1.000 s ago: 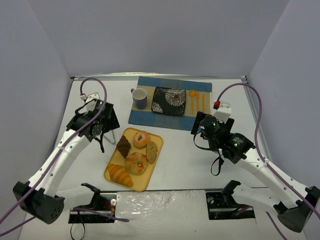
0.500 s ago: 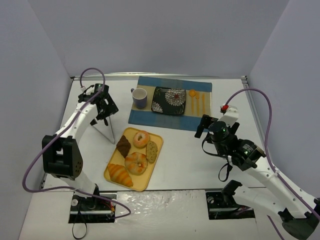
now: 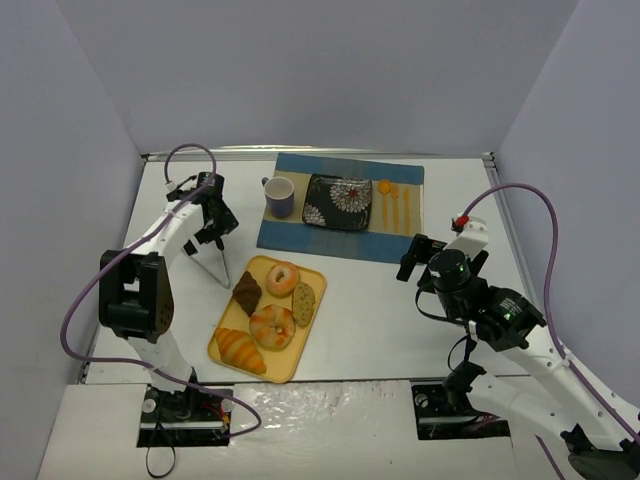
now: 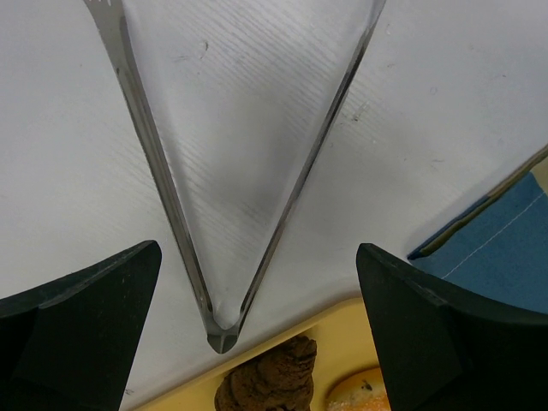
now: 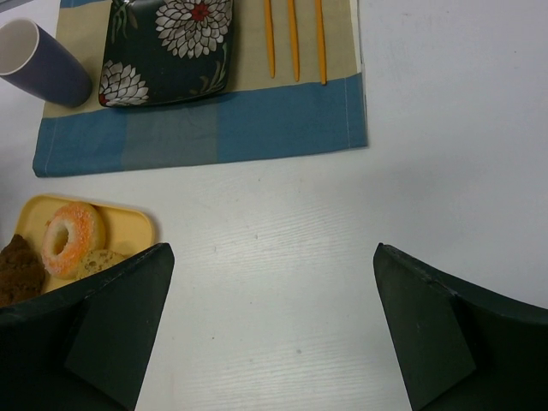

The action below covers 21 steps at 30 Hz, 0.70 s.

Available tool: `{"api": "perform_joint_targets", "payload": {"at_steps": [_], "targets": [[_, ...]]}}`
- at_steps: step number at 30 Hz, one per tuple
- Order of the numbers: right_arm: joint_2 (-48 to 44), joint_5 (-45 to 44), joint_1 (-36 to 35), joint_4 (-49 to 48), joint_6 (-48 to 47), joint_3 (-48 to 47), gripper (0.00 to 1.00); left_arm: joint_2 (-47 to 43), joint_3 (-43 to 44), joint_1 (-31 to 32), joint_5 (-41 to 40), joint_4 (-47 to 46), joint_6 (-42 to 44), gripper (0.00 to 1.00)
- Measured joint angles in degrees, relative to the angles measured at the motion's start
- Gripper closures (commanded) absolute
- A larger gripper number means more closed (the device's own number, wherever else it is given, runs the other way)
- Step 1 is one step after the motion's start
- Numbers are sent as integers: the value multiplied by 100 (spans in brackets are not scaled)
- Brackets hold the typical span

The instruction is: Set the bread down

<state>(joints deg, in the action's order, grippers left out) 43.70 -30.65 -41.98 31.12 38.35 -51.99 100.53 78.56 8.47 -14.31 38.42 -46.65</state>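
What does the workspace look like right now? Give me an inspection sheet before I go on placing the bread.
Surface: white table, blue placemat at the far side.
Job's things: bread in the far-left part of the yellow tray.
Clutter: ring breads, croissant and cookie on the tray; tongs beside the tray, joined end near the bread; cup, bare floral plate and orange utensils on the placemat.
Grippers: left gripper open above the tongs; right gripper open, holding nothing.
Cables: purple cables arch over both arms, off the tray.
Surroundings: plain walls; nothing else seen.
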Motion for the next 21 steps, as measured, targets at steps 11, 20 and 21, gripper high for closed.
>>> {"api": "perform_joint_targets", "payload": {"at_steps": [11, 20, 21], "targets": [[-33, 38, 0, 1, 46, 0, 0, 66, -656, -62, -183, 4, -401, 3], [-45, 90, 0, 3, 50, 0, 0, 352, -821, -105, -42, -338, -453, 3], [-48, 100, 0, 3, 50, 0, 0, 416, -821, -105, -28, -383, -443, 3]]}}
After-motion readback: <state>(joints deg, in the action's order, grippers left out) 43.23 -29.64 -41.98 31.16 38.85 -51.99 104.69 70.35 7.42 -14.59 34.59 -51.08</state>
